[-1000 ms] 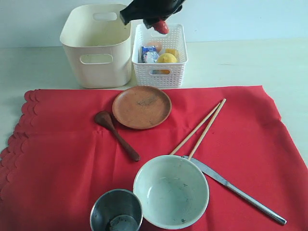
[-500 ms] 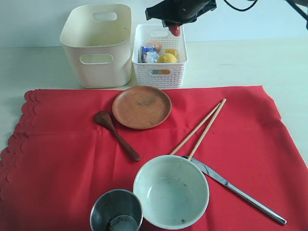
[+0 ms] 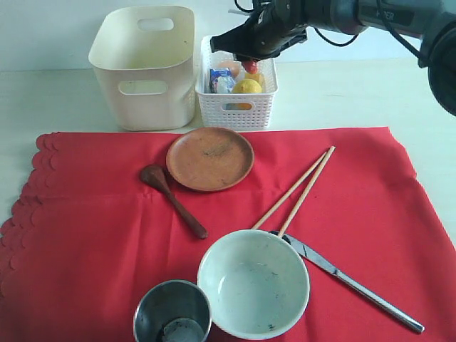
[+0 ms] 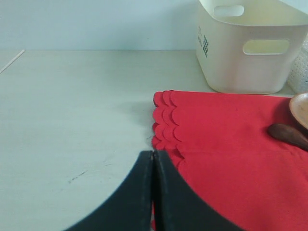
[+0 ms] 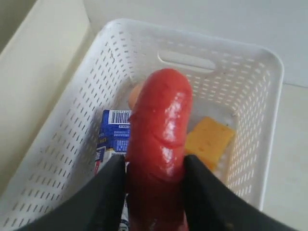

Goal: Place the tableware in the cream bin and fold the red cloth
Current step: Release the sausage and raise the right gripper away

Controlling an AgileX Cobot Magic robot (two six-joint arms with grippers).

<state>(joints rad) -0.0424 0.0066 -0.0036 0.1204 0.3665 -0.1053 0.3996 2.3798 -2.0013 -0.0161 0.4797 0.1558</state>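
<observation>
The red cloth point(image 3: 107, 235) lies flat with its scalloped edge point(image 4: 163, 120) at the left. On it sit the brown plate point(image 3: 210, 158), dark wooden spoon point(image 3: 173, 199), chopsticks point(image 3: 296, 189), steel knife point(image 3: 349, 281), pale green bowl point(image 3: 253, 283) and steel cup point(image 3: 172, 312). The cream bin point(image 3: 144, 68) stands behind the cloth. My right gripper point(image 3: 251, 63) hangs over the white basket point(image 3: 236, 107), shut on a red sausage point(image 5: 161, 130). My left gripper point(image 4: 153, 156) is shut and holds nothing, hovering at the cloth's scalloped edge.
The white perforated basket point(image 5: 250, 86) holds a milk carton point(image 5: 109, 132), a cheese slice point(image 5: 208, 142), a lemon point(image 3: 246, 86) and an egg point(image 3: 226, 68). Bare pale table point(image 4: 72, 120) lies left of the cloth and to the right of the basket.
My right gripper with the sausage has shifted right and come down toward the white basket. Everything on the cloth stays where it was.
</observation>
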